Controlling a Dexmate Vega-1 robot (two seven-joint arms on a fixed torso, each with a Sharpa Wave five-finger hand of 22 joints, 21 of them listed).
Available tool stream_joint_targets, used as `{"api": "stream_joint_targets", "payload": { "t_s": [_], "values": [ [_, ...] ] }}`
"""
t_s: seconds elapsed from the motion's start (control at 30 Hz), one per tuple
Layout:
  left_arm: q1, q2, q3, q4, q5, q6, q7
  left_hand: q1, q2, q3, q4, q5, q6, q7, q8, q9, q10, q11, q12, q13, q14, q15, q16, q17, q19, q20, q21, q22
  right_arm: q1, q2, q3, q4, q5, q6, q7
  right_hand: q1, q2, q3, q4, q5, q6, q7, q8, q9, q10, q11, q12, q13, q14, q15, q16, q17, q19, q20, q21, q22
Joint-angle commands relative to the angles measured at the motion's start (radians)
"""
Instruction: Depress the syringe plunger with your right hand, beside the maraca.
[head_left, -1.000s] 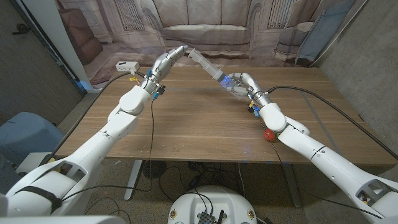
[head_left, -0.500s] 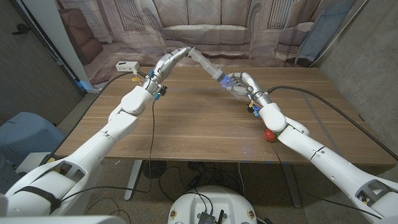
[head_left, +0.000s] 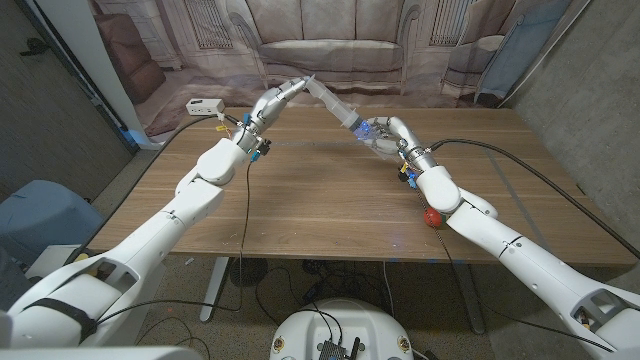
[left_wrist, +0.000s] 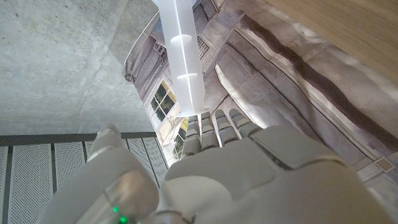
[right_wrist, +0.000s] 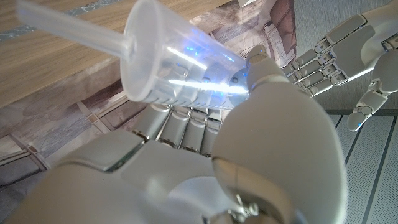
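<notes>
The red maraca (head_left: 431, 216) lies on the wooden table (head_left: 320, 200) near the front edge, just beside the right forearm and partly covered by it. A white box (head_left: 203, 106) sits at the far left corner (cable attached). A printed sofa backdrop (head_left: 330, 45) stands behind the table.

The syringe (head_left: 335, 106) is held above the table's far side, reaching from the right hand toward the left. The right hand (head_left: 385, 134) grips the clear barrel, fingers wrapped around it; contents cannot be determined. The left hand (head_left: 277, 96) is open near the opposite end.
</notes>
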Motion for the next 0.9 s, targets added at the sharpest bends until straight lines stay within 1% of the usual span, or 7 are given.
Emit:
{"api": "stream_joint_targets", "payload": {
  "t_s": [0.03, 0.17, 0.4, 0.47, 0.5, 0.7, 0.9],
  "values": [
    [0.005, 0.009, 0.005, -0.022, 0.011, 0.017, -0.004, 0.007, 0.004, 0.005, 0.000, -0.003, 0.007, 0.007, 0.000, 0.003, 0.001, -0.009, 0.002, 0.005, -0.001, -0.006, 0.000, 0.003, -0.006, 0.005, 0.002, 0.003, 0.007, 0.008, -0.009, 0.009, 0.001, 0.008, 0.008, -0.022, 0.155, 0.109, 0.103, 0.006, 0.123, -0.097, 0.006, 0.002, 0.008, 0.001, 0.006, 0.004, 0.008, -0.035, -0.004, 0.005, -0.002, 0.006, 0.005, 0.005],
    [0.007, 0.014, 0.008, -0.032, 0.012, 0.029, -0.009, 0.007, 0.004, 0.005, 0.000, -0.003, 0.006, 0.007, -0.001, 0.003, 0.001, -0.009, 0.002, 0.005, 0.000, -0.006, 0.000, 0.003, -0.007, 0.006, 0.002, 0.003, 0.009, 0.012, -0.009, 0.013, -0.003, 0.015, 0.002, -0.026, 0.155, 0.109, 0.107, 0.006, 0.122, -0.103, 0.005, 0.003, 0.010, -0.012, 0.007, 0.004, 0.009, -0.041, -0.007, 0.004, 0.000, 0.003, 0.008, 0.005],
    [0.011, 0.019, 0.011, -0.039, 0.008, 0.040, -0.015, 0.008, 0.005, 0.006, 0.000, -0.003, 0.007, 0.009, -0.001, 0.003, 0.002, -0.009, 0.001, 0.005, 0.000, -0.005, 0.000, 0.003, -0.007, 0.006, 0.002, 0.003, 0.008, 0.013, -0.007, 0.008, -0.014, 0.018, -0.009, -0.026, 0.156, 0.113, 0.108, 0.007, 0.119, -0.106, 0.004, 0.003, 0.012, -0.010, 0.006, 0.004, 0.016, -0.044, -0.009, 0.002, 0.002, 0.000, 0.010, 0.005],
    [0.011, 0.019, 0.012, -0.038, 0.007, 0.042, -0.018, 0.009, 0.006, 0.006, 0.000, -0.003, 0.007, 0.009, -0.002, 0.003, 0.003, -0.005, 0.002, 0.005, -0.001, -0.004, 0.000, 0.003, -0.007, 0.006, 0.002, 0.003, 0.007, 0.012, -0.005, 0.005, -0.016, 0.016, -0.012, -0.027, 0.155, 0.113, 0.108, 0.007, 0.119, -0.106, 0.004, 0.004, 0.012, -0.016, 0.006, 0.004, 0.017, -0.045, -0.009, 0.003, 0.002, -0.001, 0.011, 0.005],
    [0.011, 0.020, 0.013, -0.039, 0.006, 0.043, -0.020, 0.009, 0.006, 0.006, 0.000, -0.003, 0.007, 0.009, -0.002, 0.003, 0.003, -0.008, 0.002, 0.005, -0.001, -0.004, 0.000, 0.003, -0.007, 0.006, 0.002, 0.003, 0.007, 0.011, -0.004, 0.002, -0.015, 0.012, -0.010, -0.027, 0.155, 0.112, 0.108, 0.007, 0.118, -0.105, 0.004, 0.004, 0.012, -0.010, 0.006, 0.004, 0.017, -0.045, -0.009, 0.003, 0.002, -0.001, 0.011, 0.005],
    [0.009, 0.020, 0.017, -0.037, 0.004, 0.043, -0.029, 0.009, 0.006, 0.007, -0.001, -0.003, 0.008, 0.010, -0.002, 0.003, 0.002, -0.007, 0.001, 0.005, -0.001, -0.005, 0.000, 0.003, -0.008, 0.007, 0.002, 0.003, 0.006, 0.008, -0.003, -0.008, -0.026, 0.007, -0.015, -0.026, 0.152, 0.116, 0.108, 0.008, 0.119, -0.102, 0.005, 0.005, 0.025, -0.013, 0.010, 0.004, 0.033, -0.045, -0.011, -0.003, 0.010, 0.000, 0.016, 0.005],
    [0.006, 0.019, 0.022, -0.035, 0.002, 0.041, -0.038, 0.010, 0.006, 0.007, -0.001, -0.004, 0.007, 0.010, -0.003, 0.003, 0.001, -0.004, 0.000, 0.005, -0.002, -0.002, 0.000, 0.003, -0.008, 0.008, 0.002, 0.003, 0.007, 0.006, -0.003, -0.015, -0.031, 0.006, -0.014, -0.025, 0.153, 0.119, 0.107, 0.008, 0.118, -0.098, 0.005, 0.006, 0.028, -0.008, 0.009, 0.003, 0.038, -0.047, -0.013, -0.004, 0.014, 0.001, 0.020, 0.005]
  ]
}}
